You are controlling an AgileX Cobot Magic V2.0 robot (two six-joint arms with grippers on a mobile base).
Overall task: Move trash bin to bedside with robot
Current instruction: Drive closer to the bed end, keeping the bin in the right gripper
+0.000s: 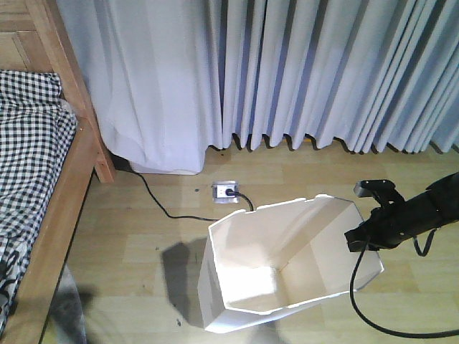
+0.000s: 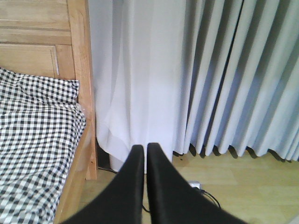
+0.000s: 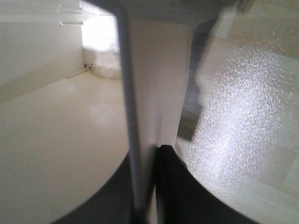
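The white trash bin [image 1: 287, 265] is held tilted above the wooden floor, its octagonal rim open toward me and its inside cream. My right gripper [image 1: 357, 239], black with trailing cables, is shut on the bin's right rim. In the right wrist view the bin wall [image 3: 154, 84] runs between the jaws of the right gripper [image 3: 149, 156], with the cream inside to the left. The bed [image 1: 29, 143], with a light wooden frame and checked bedding, is at the left, apart from the bin. My left gripper [image 2: 145, 148] is shut and empty in the air, pointing at the curtain beside the bed [image 2: 37, 126].
Pale curtains [image 1: 287, 72] hang along the far wall down to the floor. A floor socket [image 1: 225, 190] with a black cable [image 1: 154, 197] lies behind the bin, toward the curtains. The bed's corner post [image 1: 79, 93] stands by the curtain.
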